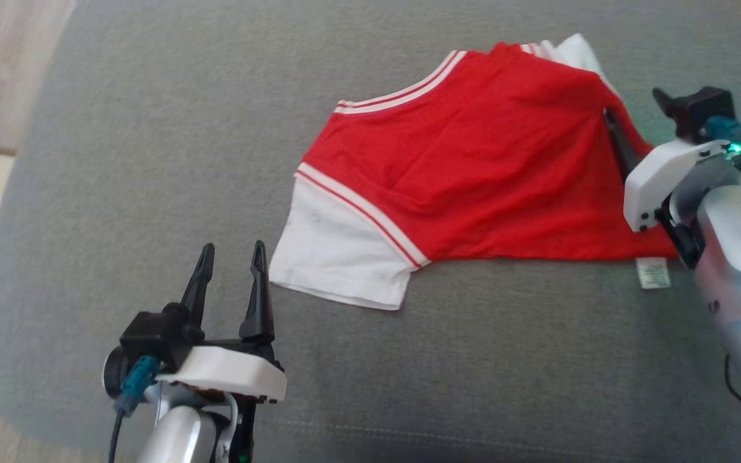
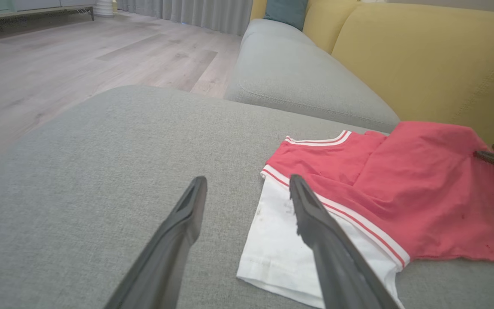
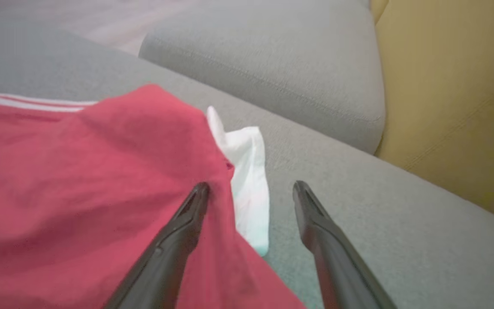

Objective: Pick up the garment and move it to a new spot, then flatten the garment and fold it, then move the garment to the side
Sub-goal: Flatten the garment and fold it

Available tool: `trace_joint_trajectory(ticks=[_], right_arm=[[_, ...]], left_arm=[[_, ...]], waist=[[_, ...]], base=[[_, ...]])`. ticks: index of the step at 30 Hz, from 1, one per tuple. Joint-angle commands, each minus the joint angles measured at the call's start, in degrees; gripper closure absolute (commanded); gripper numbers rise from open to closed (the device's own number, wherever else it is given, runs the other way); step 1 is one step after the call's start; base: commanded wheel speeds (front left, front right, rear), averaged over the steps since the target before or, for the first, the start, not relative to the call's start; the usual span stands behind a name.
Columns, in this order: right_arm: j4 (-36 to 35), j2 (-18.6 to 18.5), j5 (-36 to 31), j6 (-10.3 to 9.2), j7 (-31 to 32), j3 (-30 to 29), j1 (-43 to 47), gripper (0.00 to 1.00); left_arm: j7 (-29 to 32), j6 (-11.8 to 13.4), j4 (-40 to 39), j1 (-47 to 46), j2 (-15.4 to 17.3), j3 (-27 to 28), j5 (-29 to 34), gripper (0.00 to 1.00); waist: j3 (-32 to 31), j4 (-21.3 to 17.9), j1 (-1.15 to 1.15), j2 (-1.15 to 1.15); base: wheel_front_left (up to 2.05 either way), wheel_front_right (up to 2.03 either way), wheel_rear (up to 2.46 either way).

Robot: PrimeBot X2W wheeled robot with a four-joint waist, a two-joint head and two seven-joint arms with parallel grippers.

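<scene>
The left gripper (image 1: 233, 247) was seen with its jaws apart and nothing between them, held above the bare grey cushion (image 1: 152, 161) just beside the garment's near white sleeve (image 1: 338, 257). The right gripper (image 3: 251, 185) was likewise seen spread wide, one finger (image 3: 187, 223) laid over the red cloth at the garment's right-hand edge and the other over bare cushion; whether the cloth was touched could not be told. The garment (image 1: 473, 161), a red shirt with white sleeves and red-and-white striped bands, was spread on the cushion between the two grippers, its long axis run across the head view from the near sleeve at lower left to the second white sleeve (image 1: 576, 51) at upper right. A small white label (image 1: 653, 273) was seen lying out from the lower red edge near the right arm; its print was too small to be read. Broad bare cushion was left open to the robot's left of the garment and in front of it, bounded by a rounded cushion edge with wood floor (image 2: 58, 64) beyond. A second grey cushion (image 2: 294, 73) and a yellow backrest (image 2: 423, 64) were seen behind.
</scene>
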Motion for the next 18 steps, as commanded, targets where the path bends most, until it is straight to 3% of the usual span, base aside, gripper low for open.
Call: trace_joint_trajectory(ticks=[1,8,18], right_arm=[[-1.32,0.61,0.51,0.37,-1.23,0.07,-1.45,0.00],[-3.23,3.51,4.47,0.37,-8.29,-4.08,2.88,0.00],[-14.72,7.68,4.03,0.37,-9.92,-11.82,16.23,0.00]], left_arm=[[-0.70,-0.15,-1.80,-1.47,-0.08,2.05,0.63,0.00],[-0.70,-0.95,-1.61,-0.98,-0.08,3.87,1.95,0.00],[-0.70,-0.93,-0.42,2.49,-0.08,6.01,2.14,0.00]], waist=[[-0.78,-1.22,0.00,0.00],[-4.92,-6.60,0.00,0.00],[-10.81,-10.79,0.00,0.00]], base=[[0.00,0.00,0.00],[0.00,0.00,0.00],[0.00,0.00,0.00]])
